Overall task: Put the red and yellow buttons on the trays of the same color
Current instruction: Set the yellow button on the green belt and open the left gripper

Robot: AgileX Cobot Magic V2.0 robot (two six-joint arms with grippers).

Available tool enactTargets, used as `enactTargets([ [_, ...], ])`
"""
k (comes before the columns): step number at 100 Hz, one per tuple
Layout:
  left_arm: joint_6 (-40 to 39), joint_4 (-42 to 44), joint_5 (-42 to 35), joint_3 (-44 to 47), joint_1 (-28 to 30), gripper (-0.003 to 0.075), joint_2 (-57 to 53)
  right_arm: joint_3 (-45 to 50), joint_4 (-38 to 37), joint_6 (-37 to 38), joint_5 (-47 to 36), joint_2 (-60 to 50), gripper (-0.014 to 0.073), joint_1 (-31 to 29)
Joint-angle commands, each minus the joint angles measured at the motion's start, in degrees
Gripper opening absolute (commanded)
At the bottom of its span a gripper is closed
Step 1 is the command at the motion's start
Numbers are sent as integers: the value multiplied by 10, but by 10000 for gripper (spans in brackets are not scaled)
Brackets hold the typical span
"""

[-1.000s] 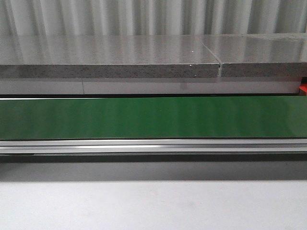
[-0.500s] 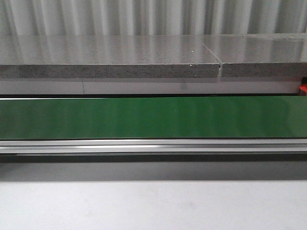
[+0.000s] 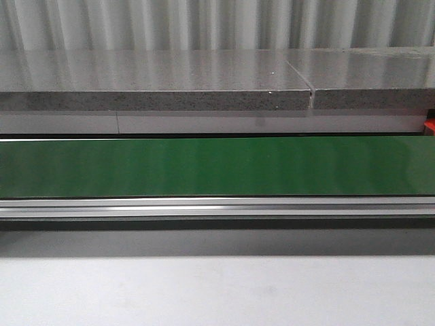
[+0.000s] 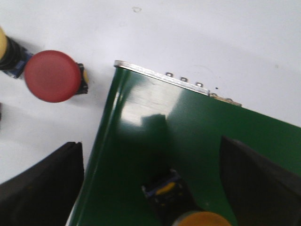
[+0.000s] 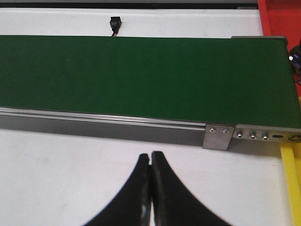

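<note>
Left gripper (image 4: 150,188) hangs over the end of the green belt (image 4: 197,141), fingers spread wide, nothing gripped; a yellow button (image 4: 181,207) lies on the belt between them. A red button (image 4: 52,76) sits on the white table (image 4: 211,37) just off the belt's end. Right gripper (image 5: 150,162) pressed closed (empty), over the table beside the belt. A red tray (image 5: 280,19) corner and a yellow tray (image 5: 292,179) edge show past the belt's end.

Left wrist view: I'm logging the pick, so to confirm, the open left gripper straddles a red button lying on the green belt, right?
Not quite. The left wrist view shows the button between the open left gripper fingers is yellow-capped, lying on the green belt. The red button sits off the belt on the white table.
</note>
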Motion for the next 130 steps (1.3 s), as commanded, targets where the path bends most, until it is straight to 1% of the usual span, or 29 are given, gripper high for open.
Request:
enactTargets([
  [1, -37, -9, -21, -15, 23, 574, -28, -15, -1, -6, -38, 2, -123, 2],
  [14, -77, -11, -17, -15, 59, 574, -28, -15, -1, -6, -38, 2, -123, 2],
  [31, -114, -12, -18, -17, 85, 574, -16, -15, -1, -6, -38, 2, -123, 2],
  [50, -116, -51, 6, -51, 90, 574, 32, -15, -1, -6, -38, 2, -123, 2],
  [70, -117, -51, 47, -89, 90, 573, 86, -15, -1, -6, -38, 2, -123, 2],
  [76, -129, -51, 56, -93, 90, 573, 100, -15, -1, -6, -38, 2, -123, 2],
  [99, -144, -63, -6, -93, 90, 564, 128, -15, -1, -6, -38, 2, -123, 2],
  [114, -144, -88, -18, -93, 89, 564, 153, -15, -1, -6, -38, 2, -123, 2],
  [130, -144, -88, -43, -93, 89, 564, 161, -15, -1, -6, -38, 2, -123, 2],
])
